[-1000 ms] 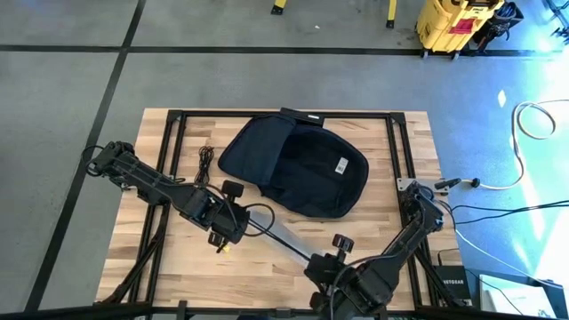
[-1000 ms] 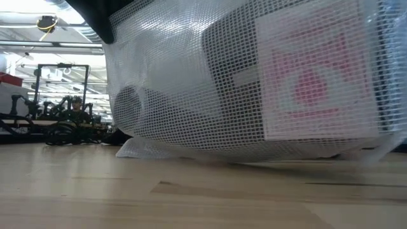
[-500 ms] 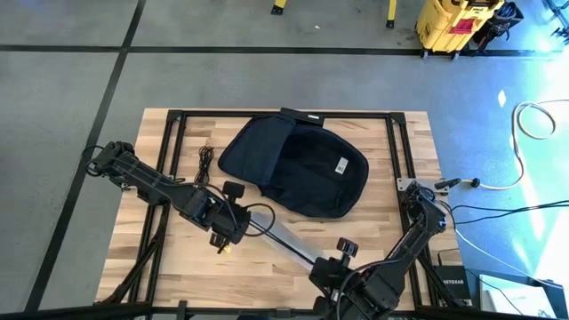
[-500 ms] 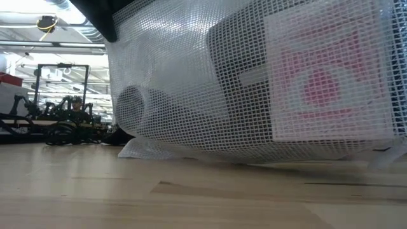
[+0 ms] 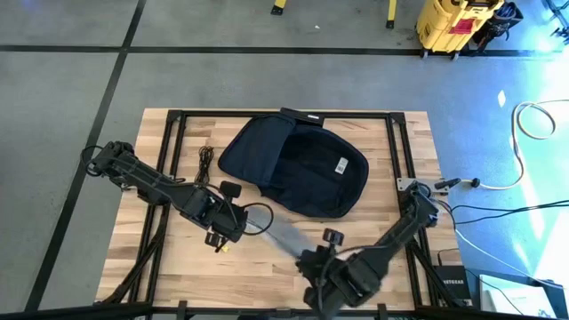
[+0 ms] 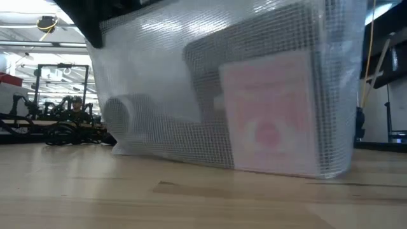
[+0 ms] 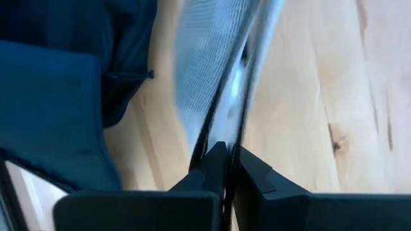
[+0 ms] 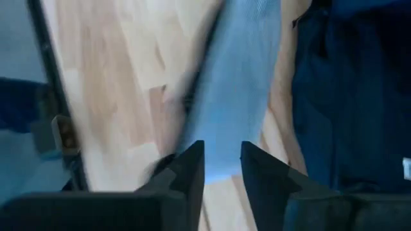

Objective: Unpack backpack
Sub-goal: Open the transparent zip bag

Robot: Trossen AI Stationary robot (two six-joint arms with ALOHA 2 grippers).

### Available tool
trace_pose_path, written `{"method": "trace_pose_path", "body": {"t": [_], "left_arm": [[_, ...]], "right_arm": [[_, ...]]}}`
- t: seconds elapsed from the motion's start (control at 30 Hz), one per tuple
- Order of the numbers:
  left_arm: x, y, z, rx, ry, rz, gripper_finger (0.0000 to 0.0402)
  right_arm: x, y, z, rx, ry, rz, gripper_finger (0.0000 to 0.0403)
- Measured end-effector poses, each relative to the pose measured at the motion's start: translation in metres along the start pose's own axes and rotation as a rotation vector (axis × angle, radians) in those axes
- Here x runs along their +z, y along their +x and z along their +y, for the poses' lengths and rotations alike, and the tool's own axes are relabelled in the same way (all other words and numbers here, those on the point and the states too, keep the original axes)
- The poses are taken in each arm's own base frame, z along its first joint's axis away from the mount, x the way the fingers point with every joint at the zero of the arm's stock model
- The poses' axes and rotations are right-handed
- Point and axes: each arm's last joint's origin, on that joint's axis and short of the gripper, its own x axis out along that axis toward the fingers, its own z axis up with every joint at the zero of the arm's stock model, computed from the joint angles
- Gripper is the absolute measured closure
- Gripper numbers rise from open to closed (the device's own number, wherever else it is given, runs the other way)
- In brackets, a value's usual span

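2 grippers [image 5: 238, 222] [image 5: 313, 260] flank a mesh pouch [image 5: 283, 236] near the backpack [image 5: 298, 167].

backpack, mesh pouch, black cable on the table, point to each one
backpack [image 5: 307, 173]: high view, middle of its open dark fabric.
mesh pouch [image 6: 210, 108]: low view, its clear meshed side wall.
black cable [image 5: 206, 161]: high view, the coiled bundle left of the backpack.
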Motion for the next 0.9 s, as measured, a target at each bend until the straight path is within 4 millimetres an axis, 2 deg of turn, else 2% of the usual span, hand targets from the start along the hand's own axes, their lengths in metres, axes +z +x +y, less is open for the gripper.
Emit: {"method": "trace_pose_path", "body": {"t": [0.33,0.57,0.73,0.9], "left_arm": [[0.002,-0.002,-0.003,-0.024,0.013,-0.025,0.0402],[0.005,-0.004,-0.007,-0.034,0.019,-0.055,0.0402],[0.005,-0.004,-0.009,-0.05,0.022,-0.056,0.0402],[0.006,-0.004,-0.009,-0.058,0.024,-0.065,0.0402]], "right_arm": [[0.033,0.017,-0.014,0.012,-0.071,-0.075,0.0295],[0.073,0.026,-0.015,0.213,-0.112,-0.214,0.0297],[0.087,0.028,-0.016,0.295,-0.149,-0.275,0.0318],[0.09,0.044,-0.014,0.338,-0.186,-0.227,0.0367]]}}
